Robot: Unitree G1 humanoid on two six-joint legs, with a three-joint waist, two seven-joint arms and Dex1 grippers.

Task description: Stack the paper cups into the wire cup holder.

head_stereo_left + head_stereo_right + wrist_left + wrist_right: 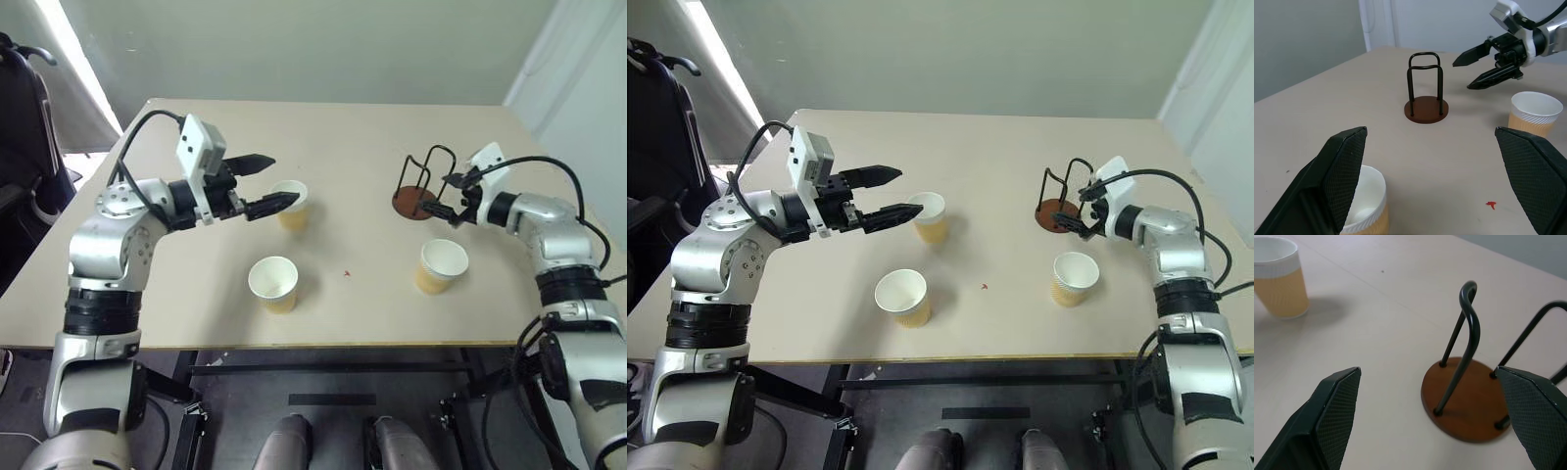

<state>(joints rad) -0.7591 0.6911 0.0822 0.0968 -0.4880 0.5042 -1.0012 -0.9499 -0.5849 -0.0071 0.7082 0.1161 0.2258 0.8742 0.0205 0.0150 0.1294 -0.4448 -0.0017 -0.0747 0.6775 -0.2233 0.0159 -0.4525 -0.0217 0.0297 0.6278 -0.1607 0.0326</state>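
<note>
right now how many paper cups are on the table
3: one by the left gripper's fingertips, one at the near edge, left of centre, one near the right arm, before the wire cup holder. None hidden.

The three paper cups (291, 204) (273, 283) (440, 265) were tan-yellow and finely ribbed outside, white inside, each with a white rolled rim. The wire cup holder (419, 186) had a glossy reddish-brown disc base and thin black wire loops, and it stood on a plain pale beige table (343, 127) that bore one tiny red mark (346, 274). The left hand (265, 183) and the right hand (446, 196) both had black fingers with a fine cross-hatched texture on their pads (1347, 169), on silver-grey arms with white camera housings and black cables.
</note>
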